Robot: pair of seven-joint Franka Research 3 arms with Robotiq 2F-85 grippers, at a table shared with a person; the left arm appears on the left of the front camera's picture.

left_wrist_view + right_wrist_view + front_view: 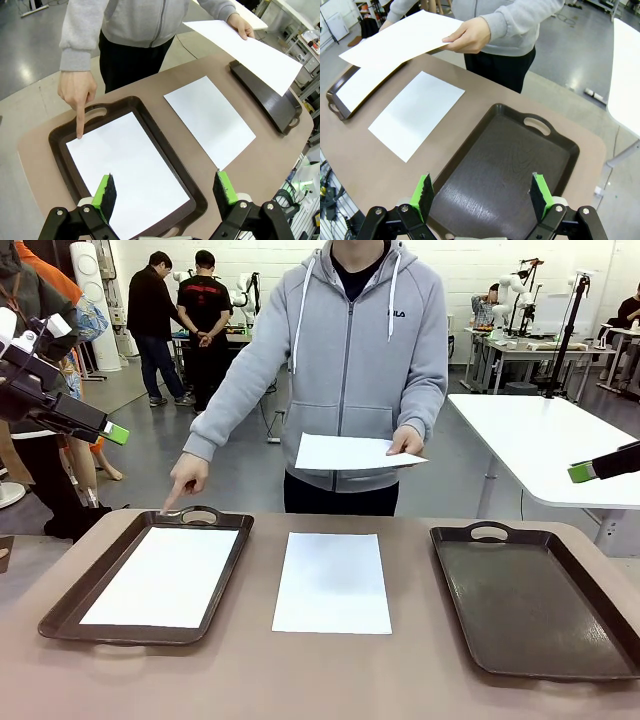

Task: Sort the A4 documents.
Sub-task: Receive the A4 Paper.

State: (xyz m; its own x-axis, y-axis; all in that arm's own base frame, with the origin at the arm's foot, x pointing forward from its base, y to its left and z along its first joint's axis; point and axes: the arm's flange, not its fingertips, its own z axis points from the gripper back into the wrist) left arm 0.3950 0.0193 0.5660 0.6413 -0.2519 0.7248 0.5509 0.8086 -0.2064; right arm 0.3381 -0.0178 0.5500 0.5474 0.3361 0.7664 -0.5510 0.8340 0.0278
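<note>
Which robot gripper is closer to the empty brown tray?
Right. The right gripper hangs open above the empty tray; the left gripper hangs open over the other tray, which holds a paper sheet.

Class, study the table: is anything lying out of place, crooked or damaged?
The middle sheet lies on the bare table between the two trays, in neither, though it lies straight. The left tray holds a second sheet; the right tray holds none. Nothing looks torn or spilled.

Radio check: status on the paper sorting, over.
Left tool, right tool open, empty. One sheet in left tray, one on table, one in person's hand. Other hand points at left tray.
</note>
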